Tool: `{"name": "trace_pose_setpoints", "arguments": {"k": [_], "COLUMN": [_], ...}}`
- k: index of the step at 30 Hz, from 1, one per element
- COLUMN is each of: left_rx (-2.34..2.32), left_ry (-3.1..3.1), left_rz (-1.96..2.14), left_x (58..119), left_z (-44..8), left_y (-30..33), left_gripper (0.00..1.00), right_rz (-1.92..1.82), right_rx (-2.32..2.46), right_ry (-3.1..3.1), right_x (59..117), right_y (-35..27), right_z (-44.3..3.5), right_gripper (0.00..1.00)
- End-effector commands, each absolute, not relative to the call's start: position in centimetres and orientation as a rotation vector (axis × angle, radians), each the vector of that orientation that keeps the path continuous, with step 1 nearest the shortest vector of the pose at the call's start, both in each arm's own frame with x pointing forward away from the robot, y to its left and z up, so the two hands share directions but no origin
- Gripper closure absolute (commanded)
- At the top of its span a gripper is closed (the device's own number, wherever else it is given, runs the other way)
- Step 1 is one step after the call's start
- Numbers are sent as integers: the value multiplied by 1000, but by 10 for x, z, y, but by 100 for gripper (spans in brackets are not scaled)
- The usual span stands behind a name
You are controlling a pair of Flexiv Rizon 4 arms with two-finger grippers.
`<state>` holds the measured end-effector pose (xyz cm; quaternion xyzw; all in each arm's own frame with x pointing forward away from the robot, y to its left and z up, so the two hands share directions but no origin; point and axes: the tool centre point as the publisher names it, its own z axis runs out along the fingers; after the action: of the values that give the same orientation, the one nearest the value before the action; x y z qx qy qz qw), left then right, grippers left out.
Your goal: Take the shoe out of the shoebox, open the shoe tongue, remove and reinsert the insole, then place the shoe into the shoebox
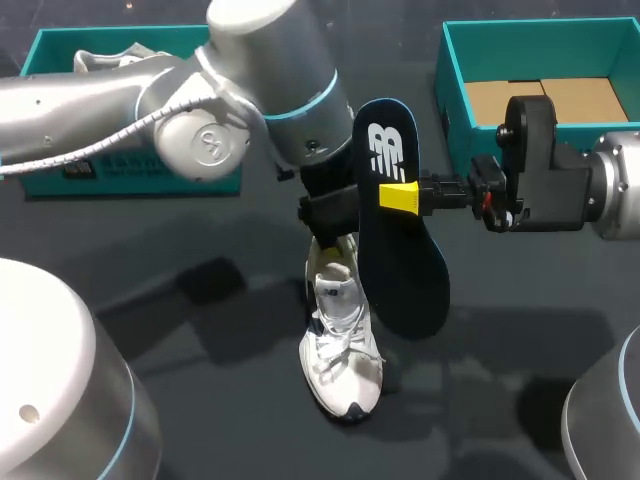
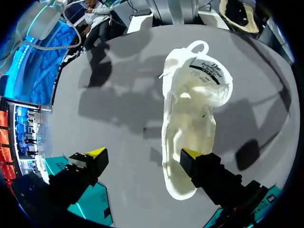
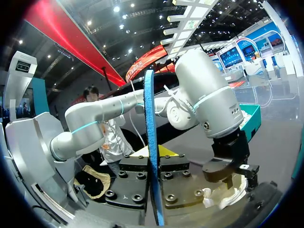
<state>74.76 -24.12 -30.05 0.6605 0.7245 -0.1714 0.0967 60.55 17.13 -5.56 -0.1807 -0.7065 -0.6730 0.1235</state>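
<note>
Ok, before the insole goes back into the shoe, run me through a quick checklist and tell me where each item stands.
1. Insole gripped: ok, the right tool is shut on it near its middle.
2. Shoe upright on the table: ok.
3. Shoe held steady: not ok, the left tool is open and grips nothing.
4. Tongue pulled open far enough: cannot tell.
5. Insole lined up with the shoe's opening: not ok, it hangs in the air beside the shoe.
6. Shoebox free for later: ok, only its bare cardboard floor shows.
</note>
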Motion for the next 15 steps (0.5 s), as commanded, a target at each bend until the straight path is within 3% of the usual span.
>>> {"name": "trace_pose_setpoints", "arguments": {"k": [1, 8, 15], "left_rx": [1916, 1882, 1664], "left_ry": [2106, 2056, 1824], "left_rz": [-548, -576, -759], "left_x": [742, 743, 749], "left_z": [-296, -295, -252], "left_y": [-226, -226, -237], "left_gripper": [0, 0, 0], "right_rz": [-1965, -1965, -1965], "right_rx": [-531, -531, -531], "right_ry": [-2061, -2061, -2061], "right_x": [604, 604, 604], "right_y": [173, 173, 173], "right_z": [-57, -57, -57], "right_gripper": [100, 100, 100]}}
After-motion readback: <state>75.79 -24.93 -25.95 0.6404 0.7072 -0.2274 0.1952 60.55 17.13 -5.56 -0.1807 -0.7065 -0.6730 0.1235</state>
